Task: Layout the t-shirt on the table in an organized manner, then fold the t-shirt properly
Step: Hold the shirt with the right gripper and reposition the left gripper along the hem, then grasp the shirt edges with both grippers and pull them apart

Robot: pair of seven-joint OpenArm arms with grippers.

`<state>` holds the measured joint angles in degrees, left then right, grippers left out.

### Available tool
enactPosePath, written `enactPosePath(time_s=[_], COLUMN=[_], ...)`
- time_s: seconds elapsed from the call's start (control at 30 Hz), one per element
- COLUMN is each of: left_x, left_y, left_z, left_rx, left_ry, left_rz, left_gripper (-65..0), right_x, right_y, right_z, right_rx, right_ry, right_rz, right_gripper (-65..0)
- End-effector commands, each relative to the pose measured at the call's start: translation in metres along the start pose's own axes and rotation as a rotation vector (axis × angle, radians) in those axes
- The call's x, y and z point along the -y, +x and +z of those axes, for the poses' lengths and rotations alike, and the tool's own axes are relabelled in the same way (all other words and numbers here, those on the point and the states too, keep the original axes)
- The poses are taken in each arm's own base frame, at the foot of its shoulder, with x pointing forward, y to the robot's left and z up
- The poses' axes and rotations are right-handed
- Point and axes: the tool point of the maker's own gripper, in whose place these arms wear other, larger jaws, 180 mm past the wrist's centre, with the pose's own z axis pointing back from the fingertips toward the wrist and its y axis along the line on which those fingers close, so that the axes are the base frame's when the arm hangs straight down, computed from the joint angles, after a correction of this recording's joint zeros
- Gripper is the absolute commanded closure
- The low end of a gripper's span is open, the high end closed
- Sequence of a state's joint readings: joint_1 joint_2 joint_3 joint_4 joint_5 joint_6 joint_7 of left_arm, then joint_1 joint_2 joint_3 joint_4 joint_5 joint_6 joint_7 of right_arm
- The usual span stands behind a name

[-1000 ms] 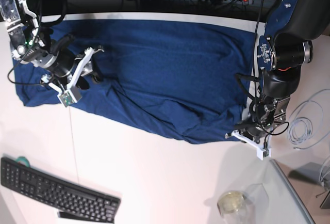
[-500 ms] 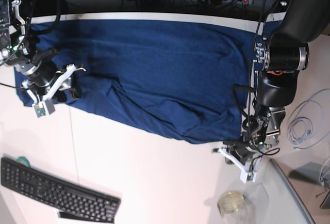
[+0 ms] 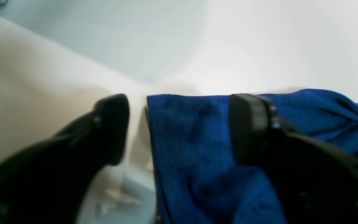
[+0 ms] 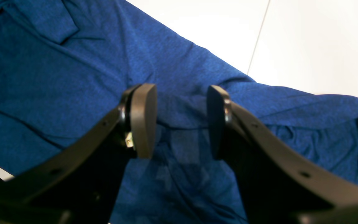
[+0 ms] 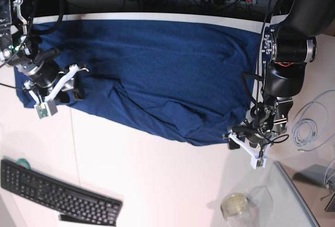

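Navy t-shirt [image 5: 157, 75] lies spread across the far half of the white counter [image 5: 152, 185]. My left end effector [image 3: 179, 127] is released, straddling its near right corner. My right end effector [image 4: 181, 119] hovers parted over its left side, gripping nothing.

L & R jaws both apart.

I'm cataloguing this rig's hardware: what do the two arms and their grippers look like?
Both arms are black with bulky cylindrical joints and loose black cables. The left gripper and right gripper have white frames in the base view. Up close, the fingers are black, ending in flat rounded pads. The left arm's joint has a silver ring.
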<state>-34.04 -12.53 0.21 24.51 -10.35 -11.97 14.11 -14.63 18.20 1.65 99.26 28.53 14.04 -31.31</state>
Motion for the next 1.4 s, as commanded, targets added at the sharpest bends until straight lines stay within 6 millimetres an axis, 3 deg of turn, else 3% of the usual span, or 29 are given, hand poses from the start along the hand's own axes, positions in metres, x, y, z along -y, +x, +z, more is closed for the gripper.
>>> enactPosePath(time_s=[0.0,0.1,0.3,0.47,0.67,0.73,0.83,0.87,1.0,1.2,1.3,1.37], left_x=[-0.007,-0.010,-0.012,-0.016,-0.013,-0.012,-0.011,-0.009,0.015,0.035,0.039,0.040], left_y=[0.021,0.014,0.008,-0.022,-0.026,-0.027,-0.023,-0.022,0.010,0.060,0.076,0.074], left_z=[0.001,0.000,0.000,-0.003,-0.004,-0.004,-0.004,-0.004,-0.007,0.000,0.005,0.006], left_rx=[0.042,0.023,0.009,-0.075,-0.088,-0.091,-0.081,-0.080,-0.010,0.119,0.162,0.149], left_ry=[0.020,0.033,0.037,0.053,0.054,0.052,0.049,0.045,0.010,-0.017,-0.021,-0.022], left_rz=[0.004,0.012,0.010,-0.024,-0.060,-0.069,-0.069,-0.070,-0.089,-0.115,-0.127,-0.130], left_gripper=[-38.3,-33.1,-32.9,-33.1,-31.3,-23.5,0.0,0.0,0.0,0.0,0.0,0.0], right_x=[0.000,0.000,-0.001,-0.001,-0.001,-0.001,-0.001,-0.001,0.001,0.003,0.003,0.003], right_y=[0.015,0.012,0.009,0.009,0.009,0.009,0.009,0.009,0.009,0.009,0.004,-0.001], right_z=[0.003,0.004,0.004,0.004,0.004,0.004,0.004,0.004,0.005,0.005,0.006,0.006], right_rx=[0.048,0.043,0.035,0.035,0.035,0.035,0.035,0.035,0.038,0.037,0.020,-0.009], right_ry=[0.008,0.009,0.009,0.009,0.011,0.011,0.011,0.011,0.005,0.002,0.002,0.002], right_rz=[0.014,0.012,0.009,0.009,0.010,0.010,0.010,0.010,0.008,0.012,0.011,0.011], right_gripper=[-24.6,-24.6,-24.6,-24.5,-24.5,-24.5,-24.5,-24.5,-24.5,-24.5,-24.6,-24.9])
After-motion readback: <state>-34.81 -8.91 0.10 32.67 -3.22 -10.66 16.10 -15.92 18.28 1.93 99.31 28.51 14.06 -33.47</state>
